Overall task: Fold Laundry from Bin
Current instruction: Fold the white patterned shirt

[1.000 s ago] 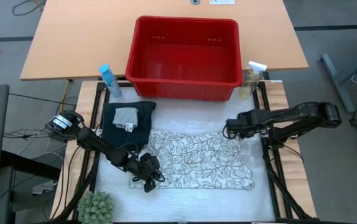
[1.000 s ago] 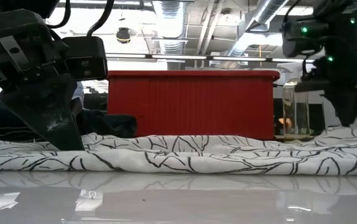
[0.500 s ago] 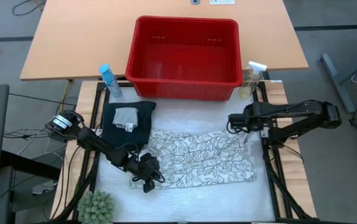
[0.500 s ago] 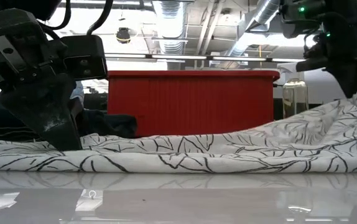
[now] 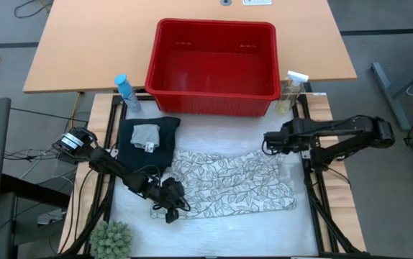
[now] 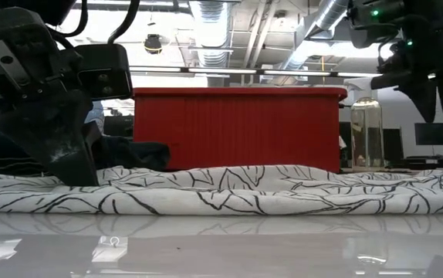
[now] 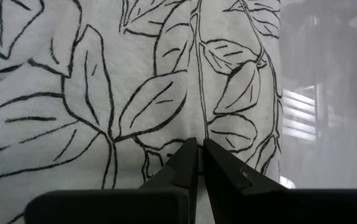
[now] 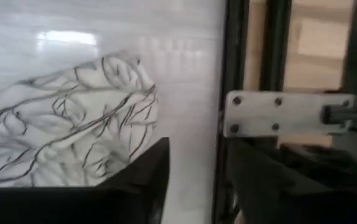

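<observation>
Two grippers are in view, both mine. My left gripper (image 5: 172, 207) sits at the 7 o'clock corner of the white cloth with grey leaf print (image 5: 232, 183); its jaws are pressed together, and the left wrist view shows their tips meeting right at the printed fabric (image 7: 135, 93). Whether a fold of cloth is pinched between them, I cannot tell. My right gripper (image 5: 269, 146) hangs at the cloth's 2 o'clock corner, raised clear of it in the low view (image 6: 437, 96), jaws parted with nothing between them. The right wrist view shows that corner lying crumpled on the table (image 8: 73, 134), apart from my fingers (image 8: 150, 168).

The leaf-print cloth lies spread flat across the middle of the table (image 5: 214, 230). At its 10 o'clock, dark trousers (image 5: 143, 147) lie folded with a small grey cloth (image 5: 146, 134) on top. The red bin (image 5: 214, 66) stands at 12 o'clock, beyond the cloth. A blue spray bottle (image 5: 126, 92) stands at the bin's 8 o'clock corner, a clear spray bottle (image 5: 291, 90) at its 4 o'clock corner. A green plant (image 5: 111, 239) occupies the table's 7 o'clock corner.
</observation>
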Tool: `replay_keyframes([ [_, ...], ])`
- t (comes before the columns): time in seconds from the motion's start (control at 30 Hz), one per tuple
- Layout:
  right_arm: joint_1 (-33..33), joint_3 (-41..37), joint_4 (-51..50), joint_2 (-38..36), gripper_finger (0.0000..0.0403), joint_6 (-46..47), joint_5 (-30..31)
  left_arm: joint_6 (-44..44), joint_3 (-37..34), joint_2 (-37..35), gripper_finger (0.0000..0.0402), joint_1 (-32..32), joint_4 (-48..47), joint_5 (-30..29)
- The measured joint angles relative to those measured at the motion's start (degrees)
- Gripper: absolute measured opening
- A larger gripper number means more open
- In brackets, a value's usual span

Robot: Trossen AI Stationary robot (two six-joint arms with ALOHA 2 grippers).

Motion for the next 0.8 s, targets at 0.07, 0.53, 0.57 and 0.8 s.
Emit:
replay_keyframes([
  [0.07, 1.8, 0.0, 3.3, 0.0, 0.0206, 0.1, -1.9, -0.4, 0.0, 0.0, 0.0018, 0.0, 0.0, 0.1],
  [0.53, 30.1, 0.0, 17.6, 12.8, 0.0191, 22.5, -17.2, -1.3, 0.0, 0.0, 0.0018, 0.0, -0.2, 0.2],
  [0.57, 32.2, 0.1, 19.1, 13.9, 0.0190, 24.1, -18.6, -1.3, 0.0, 0.0, 0.0018, 0.0, -0.2, 0.1],
  [0.8, 45.2, 1.4, 21.1, 19.3, 0.0190, 36.1, -23.1, -1.1, 0.0, 0.0, 0.0018, 0.0, -0.5, 0.2],
])
